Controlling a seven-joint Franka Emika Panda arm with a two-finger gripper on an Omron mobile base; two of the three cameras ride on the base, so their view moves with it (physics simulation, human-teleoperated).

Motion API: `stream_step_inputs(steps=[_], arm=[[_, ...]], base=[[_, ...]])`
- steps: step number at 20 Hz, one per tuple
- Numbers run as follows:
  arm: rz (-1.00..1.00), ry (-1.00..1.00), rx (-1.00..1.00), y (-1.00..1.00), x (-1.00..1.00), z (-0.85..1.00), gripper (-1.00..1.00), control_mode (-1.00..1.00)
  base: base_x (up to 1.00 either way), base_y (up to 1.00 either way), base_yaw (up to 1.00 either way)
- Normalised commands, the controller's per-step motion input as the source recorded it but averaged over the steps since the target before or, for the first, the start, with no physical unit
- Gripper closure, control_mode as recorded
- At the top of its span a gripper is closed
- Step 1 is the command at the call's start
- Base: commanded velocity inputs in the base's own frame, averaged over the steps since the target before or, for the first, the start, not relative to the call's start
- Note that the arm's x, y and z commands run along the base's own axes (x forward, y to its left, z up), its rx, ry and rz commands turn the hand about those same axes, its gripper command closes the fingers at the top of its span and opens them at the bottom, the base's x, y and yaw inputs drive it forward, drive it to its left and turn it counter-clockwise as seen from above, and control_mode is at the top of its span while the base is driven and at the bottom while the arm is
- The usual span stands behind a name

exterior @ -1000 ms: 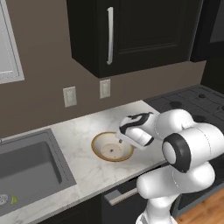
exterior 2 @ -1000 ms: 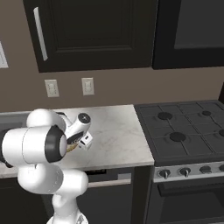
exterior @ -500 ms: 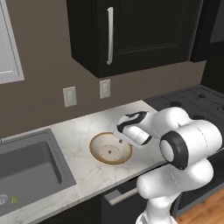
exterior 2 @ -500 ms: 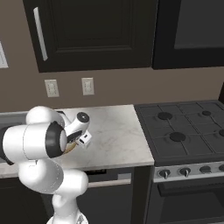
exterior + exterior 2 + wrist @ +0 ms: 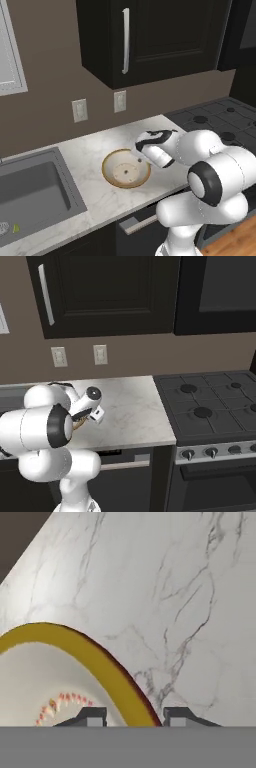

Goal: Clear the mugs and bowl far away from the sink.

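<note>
Veined marble counter (image 5: 165, 587); round, gold-rimmed bowl (image 5: 126, 169).

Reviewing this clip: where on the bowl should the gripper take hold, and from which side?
The rim. The bowl is wide and shallow, too broad to span, so only its thin brown-gold edge suits the gripper. Come from above on the stove-side edge, nearest the arm, one finger inside and one outside. The hand view shows the fingertips straddling the rim that way already.
</note>
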Motion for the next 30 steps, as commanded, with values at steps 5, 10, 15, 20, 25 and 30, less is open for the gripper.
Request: stream_step_inputs(steps=[5, 10, 15, 20, 25, 30], arm=[[-0.25, -0.12, 0.12, -0.19, -0.45, 0.36, 1.00, -1.00], [-0.35, 0.03, 0.17, -0.11, -0.11, 0.35, 1.00, -1.00], [-0.39, 0.15, 0.18, -0.01, 0.00, 0.56, 1.00, -1.00], [-0.43, 0.17, 0.14, -0.03, -0.16, 0.50, 1.00, -1.00], [-0.44, -0.02, 0.02, -0.06, -0.34, 0.11, 1.00, -1.00], [-0.30, -0.09, 0.01, 0.00, -0.53, 0.07, 1.00, -1.00]], base=[[0.00, 0.00, 0.00], [0.00, 0.00, 0.00], [0.00, 0.00, 0.00], [0.00, 0.00, 0.00], [0.00, 0.00, 0.00], [0.00, 0.00, 0.00]])
